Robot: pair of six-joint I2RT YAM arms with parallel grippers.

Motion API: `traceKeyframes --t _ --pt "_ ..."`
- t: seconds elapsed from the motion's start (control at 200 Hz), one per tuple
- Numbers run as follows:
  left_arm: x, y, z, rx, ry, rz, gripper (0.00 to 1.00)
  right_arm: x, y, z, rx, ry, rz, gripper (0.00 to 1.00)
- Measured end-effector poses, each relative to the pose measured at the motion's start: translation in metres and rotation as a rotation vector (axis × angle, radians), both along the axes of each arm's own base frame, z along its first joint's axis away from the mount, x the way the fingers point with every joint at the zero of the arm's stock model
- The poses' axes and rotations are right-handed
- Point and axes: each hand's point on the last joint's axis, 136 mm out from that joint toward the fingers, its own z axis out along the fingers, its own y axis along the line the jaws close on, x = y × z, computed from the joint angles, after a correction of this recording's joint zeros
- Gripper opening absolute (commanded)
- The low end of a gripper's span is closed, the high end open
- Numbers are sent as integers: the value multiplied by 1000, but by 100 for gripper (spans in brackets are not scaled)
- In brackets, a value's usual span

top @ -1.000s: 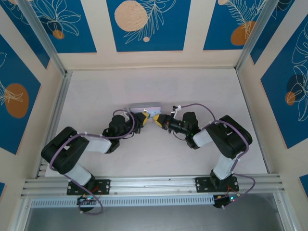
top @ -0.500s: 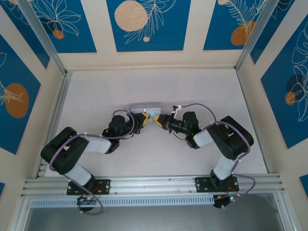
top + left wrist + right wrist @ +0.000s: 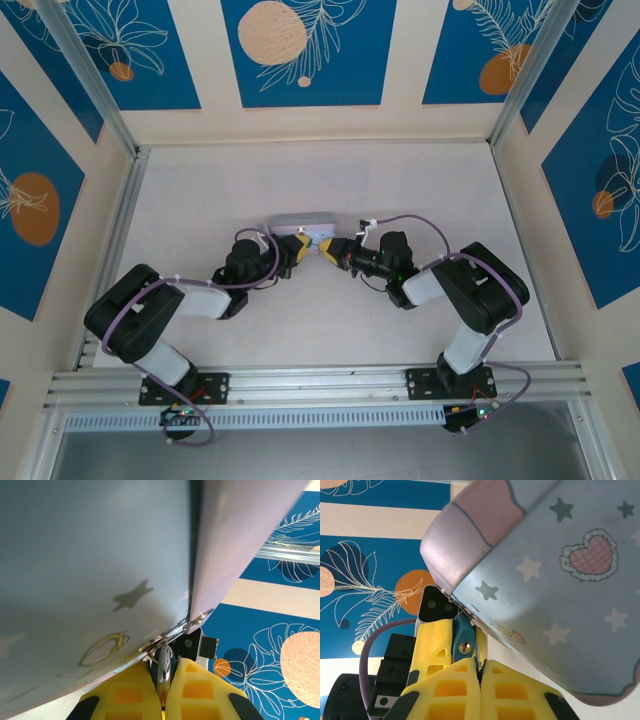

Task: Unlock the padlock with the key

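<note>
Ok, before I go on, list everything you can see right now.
rectangular metal tin: one, pale blue with stars and a heart, mid-table.
small padlock: one, dark blue, at the tin's edge.
thin metal key: one, grey, a sliver by the padlock's keyhole.
table: one, pale, under everything.
wall panels: several, blue with leaf prints, around the table.
left gripper: one, yellow fingers, shut on the padlock.
right gripper: one, yellow fingers, apparently shut on the key.

Both arms were bent inward, with the left pincer [image 3: 297, 247] and the right pincer [image 3: 326, 247] held tip to tip, close together. Each pincer's yellow fingers were clamped closed.
</note>
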Motion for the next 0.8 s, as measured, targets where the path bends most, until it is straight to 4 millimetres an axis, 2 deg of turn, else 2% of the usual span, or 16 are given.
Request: traceKeyframes --t 0.225,0.585,0.8 --pt "0 0 0 0 0 0 0 -1 0 0 -3 3 1 0" --pt "0 0 0 0 0 -3 0 2 3 20 1 -47 8 0" --pt "-1 -1 0 0 2 -6 0 1 4 18 -10 -54 13 0"
